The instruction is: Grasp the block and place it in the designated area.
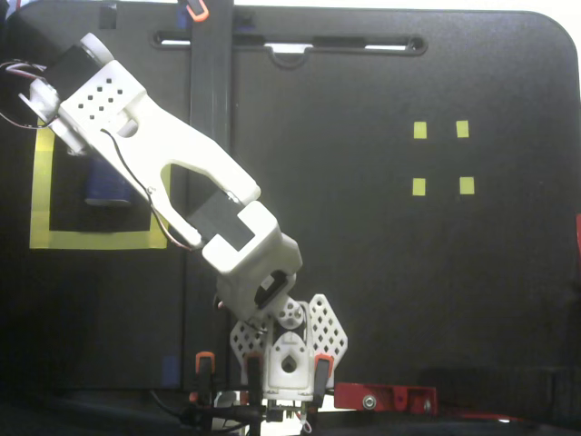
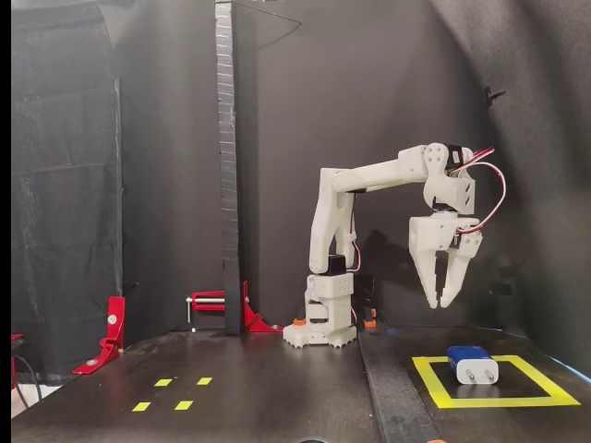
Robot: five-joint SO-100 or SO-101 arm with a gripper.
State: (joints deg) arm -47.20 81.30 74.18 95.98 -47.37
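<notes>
The dark-blue block (image 2: 472,365) lies flat on the black surface inside the yellow-tape designated area (image 2: 434,382), silver prongs facing the camera. In a fixed view from above the block (image 1: 105,187) shows partly under the white arm, within the designated area (image 1: 40,195) at the left. My gripper (image 2: 440,304) hangs well above the floor, up and to the left of the block, fingers pointing down and drawn almost together with nothing between them. From above, the wrist housing (image 1: 95,109) hides the fingers.
Four tiny yellow tape squares (image 1: 441,156) (image 2: 173,393) mark the other side of the surface. A tall black post (image 2: 226,148) (image 1: 210,100) stands beside the arm base (image 2: 322,323). A red clamp (image 2: 218,305) and a red bracket (image 2: 110,332) sit at the left.
</notes>
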